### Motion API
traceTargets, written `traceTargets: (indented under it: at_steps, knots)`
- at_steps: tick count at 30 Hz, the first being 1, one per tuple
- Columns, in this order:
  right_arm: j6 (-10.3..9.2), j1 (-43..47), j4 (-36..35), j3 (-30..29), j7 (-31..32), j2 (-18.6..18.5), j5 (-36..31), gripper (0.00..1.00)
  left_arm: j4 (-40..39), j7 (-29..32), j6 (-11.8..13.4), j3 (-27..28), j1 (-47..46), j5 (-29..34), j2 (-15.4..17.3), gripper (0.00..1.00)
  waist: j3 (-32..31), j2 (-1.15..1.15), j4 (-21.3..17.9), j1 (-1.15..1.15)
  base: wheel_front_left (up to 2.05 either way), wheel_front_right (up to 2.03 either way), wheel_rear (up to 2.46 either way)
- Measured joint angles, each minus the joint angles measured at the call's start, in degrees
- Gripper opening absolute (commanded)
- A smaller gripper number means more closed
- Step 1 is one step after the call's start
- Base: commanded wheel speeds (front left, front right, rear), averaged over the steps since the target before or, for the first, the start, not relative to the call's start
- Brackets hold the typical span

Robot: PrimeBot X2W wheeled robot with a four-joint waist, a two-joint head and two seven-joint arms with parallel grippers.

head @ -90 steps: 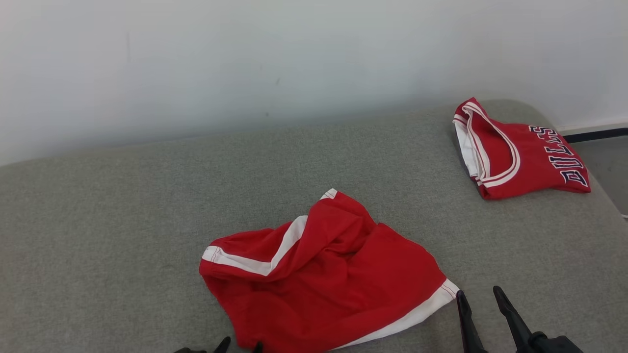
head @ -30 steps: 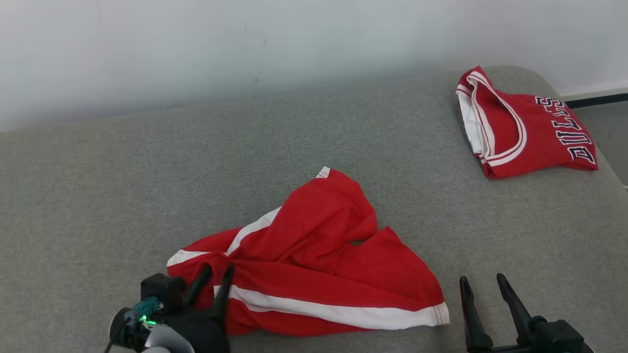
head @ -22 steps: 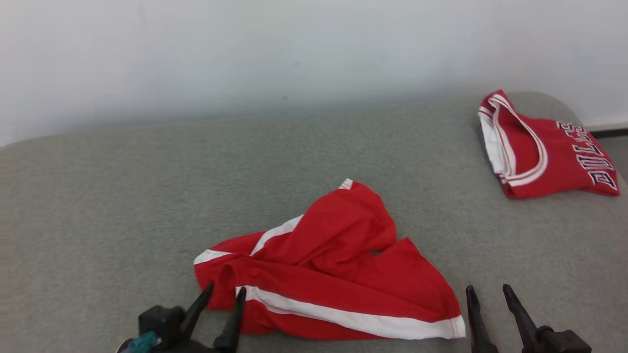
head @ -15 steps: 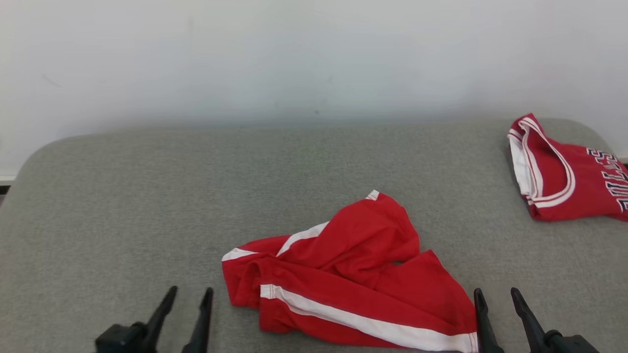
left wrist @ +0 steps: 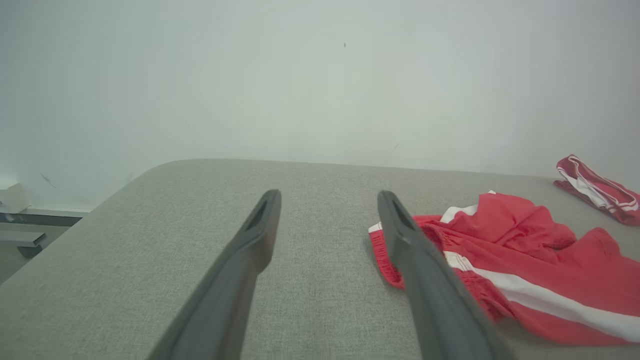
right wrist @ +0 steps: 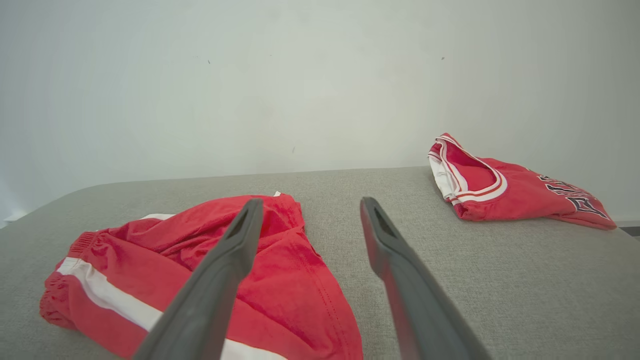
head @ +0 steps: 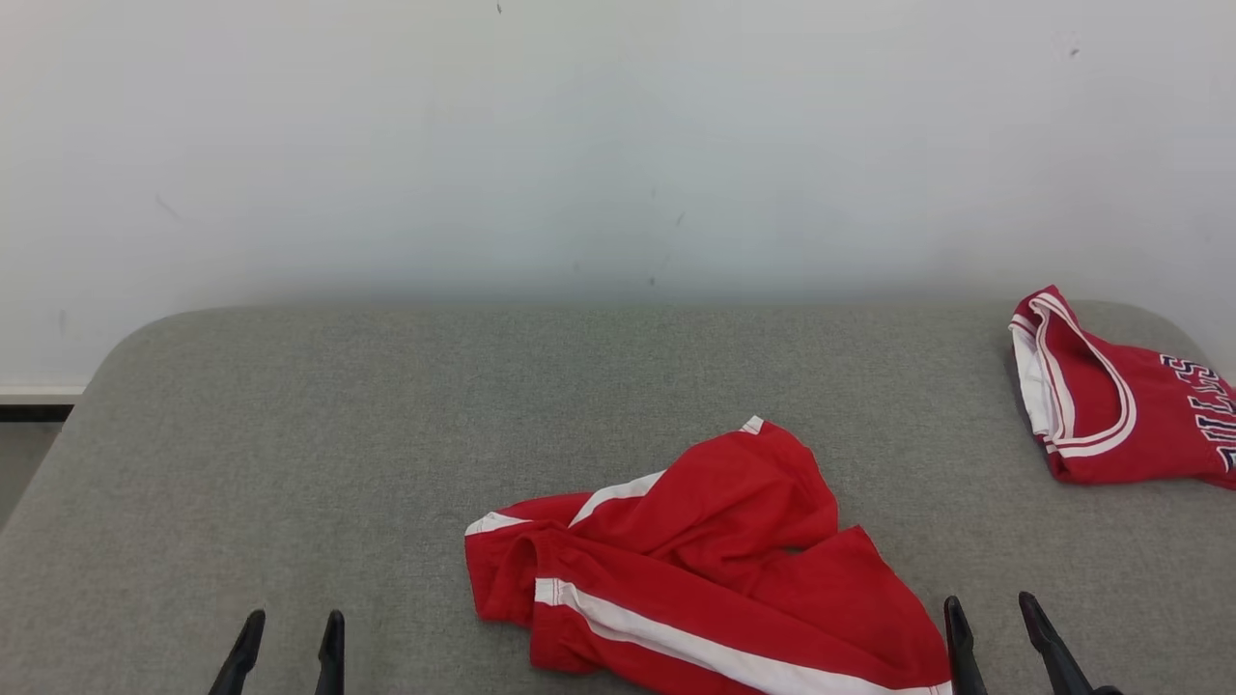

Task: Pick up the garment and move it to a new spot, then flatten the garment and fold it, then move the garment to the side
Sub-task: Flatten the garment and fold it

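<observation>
Left tool (head: 294,618) has let go and drawn back left of the red shorts (head: 715,569); right tool (head: 991,600) gapes too. Shorts moved, still crumpled: I'd flatten next.

Jersey (head: 1101,425), far right corner of grey cushion (head: 386,434): dark block lettering (head: 1205,391), white-outlined, cut off by the head view's right edge. An S, then two L's legible. Right wrist view: same lettering (right wrist: 570,197), too foreshortened to read.

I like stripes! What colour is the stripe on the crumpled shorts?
The stripe is white, on red shorts; clearest in the head view.
</observation>
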Motion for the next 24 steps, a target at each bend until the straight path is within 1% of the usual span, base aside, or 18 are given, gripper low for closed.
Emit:
traceTargets:
  at_steps: [4,7,12,14,18,24]
  knots:
    - [0.00,1.21,-0.31,0.03,0.00,-0.07,0.04,1.00,0.03,0.01,-0.31,0.79,1.63,2.23,-0.83,1.00,-0.53,0.00,-0.42,0.00,0.00,0.00,0.00]
    - [0.00,1.46,-0.51,-0.07,0.00,-0.09,0.07,1.00,-0.02,0.01,-0.36,0.82,1.71,2.69,-1.81,1.00,-0.62,0.00,-0.52,0.00,0.00,0.00,0.00]
    - [0.00,1.38,0.54,-0.46,0.00,-0.52,0.04,1.00,0.78,0.01,-0.46,0.22,1.48,2.88,-1.96,1.00,-0.29,0.00,-0.70,0.00,0.00,0.00,0.00]
    - [0.00,0.92,1.79,-0.86,0.02,-0.94,0.01,1.00,2.07,0.01,-0.63,-1.51,0.67,2.66,-1.81,1.00,-0.02,0.00,-0.93,0.00,0.00,0.00,0.00]
    - [0.00,-0.95,5.75,-0.56,0.42,-2.34,-0.02,1.00,4.65,0.01,-0.79,-7.31,-2.61,1.80,-0.66,1.00,0.53,0.00,-1.78,0.00,0.00,0.00,0.00]
    - [0.00,-5.20,14.94,2.46,0.40,-3.91,0.21,1.00,11.49,0.01,-0.80,-14.92,-8.38,-1.40,0.41,1.00,2.11,0.01,-3.61,0.01,0.00,0.00,0.00]
